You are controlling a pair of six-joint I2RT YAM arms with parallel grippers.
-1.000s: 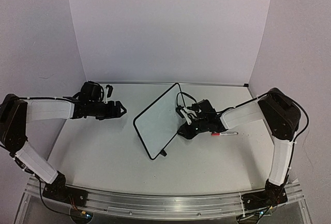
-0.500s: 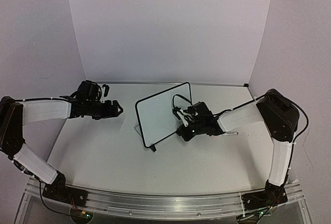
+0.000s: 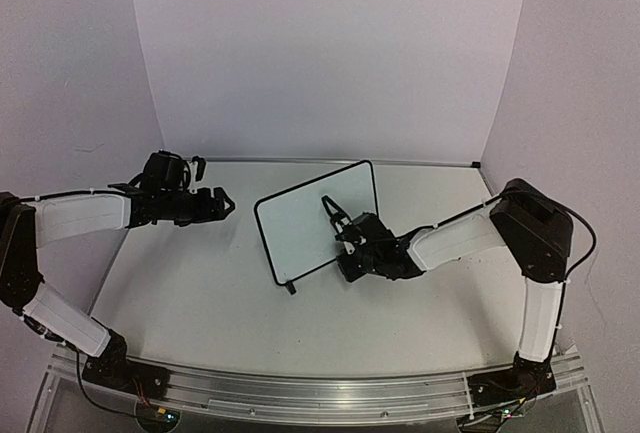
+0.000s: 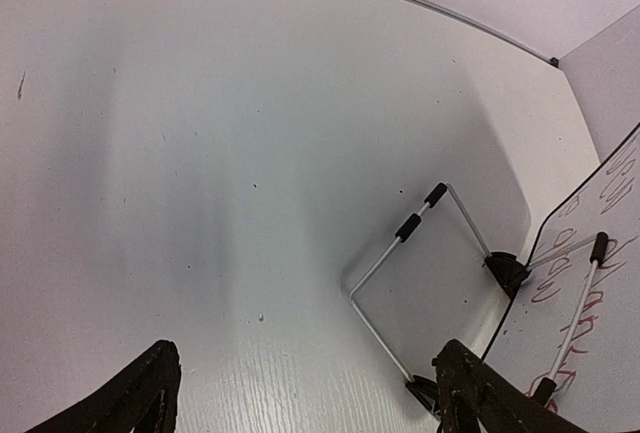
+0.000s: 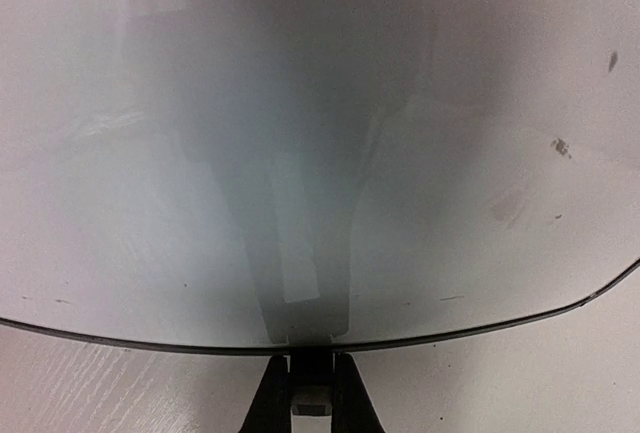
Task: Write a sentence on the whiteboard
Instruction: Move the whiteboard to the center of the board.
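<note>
The whiteboard stands upright mid-table on its long edge, its blank face toward me. My right gripper is low against that face. In the right wrist view the board fills the frame, and my right gripper is shut on a small black foot at its bottom edge. The left wrist view catches the board's other face, which bears the sentence as thin reddish scrawl. My left gripper hovers open and empty to the board's left, its tips wide apart.
A wire stand with black sleeves lies on the table behind the board, joined to its black feet. Pale walls close in the table at the back and both sides. A metal rail runs along the near edge.
The board turned clockwise and shifted slightly right. My right gripper closed and moved left. My left gripper drew back a little.
</note>
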